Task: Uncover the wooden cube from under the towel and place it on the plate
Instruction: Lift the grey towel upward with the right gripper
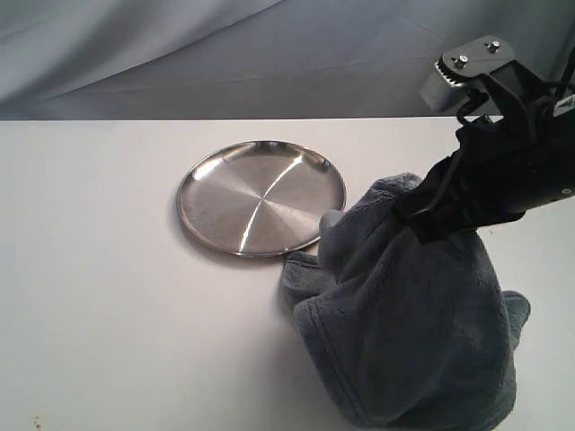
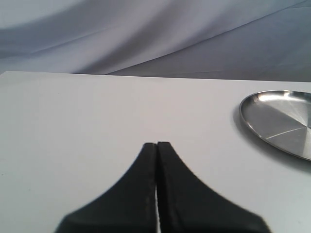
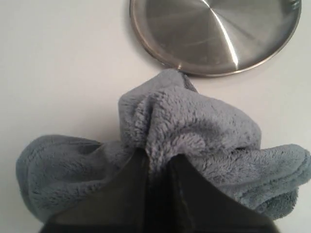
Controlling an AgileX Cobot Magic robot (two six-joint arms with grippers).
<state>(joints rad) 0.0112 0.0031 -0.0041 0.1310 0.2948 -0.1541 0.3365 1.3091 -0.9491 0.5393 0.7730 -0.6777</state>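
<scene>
Pinching a raised fold of the large, fluffy blue-grey terry towel [image 1: 422,341], the right claw [image 1: 420,214] hangs over the white table [image 1: 108,296] toward its near right corner in the exterior view. The round, shiny stainless-steel plate [image 1: 260,197] lies just beside the towel, nearer the far edge.

In the left wrist view the left claw [image 2: 156,145] is pressed together above bare table, with the plate [image 2: 282,121] well apart from it.

In the right wrist view the right claw [image 3: 155,167] is clamped on the towel [image 3: 194,121], and the plate [image 3: 214,34] lies just beyond. The pale wooden cube shows in no view.

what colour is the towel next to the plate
The towel is plain blue-grey, fluffy, with no pattern. It shows best in the right wrist view.
</scene>
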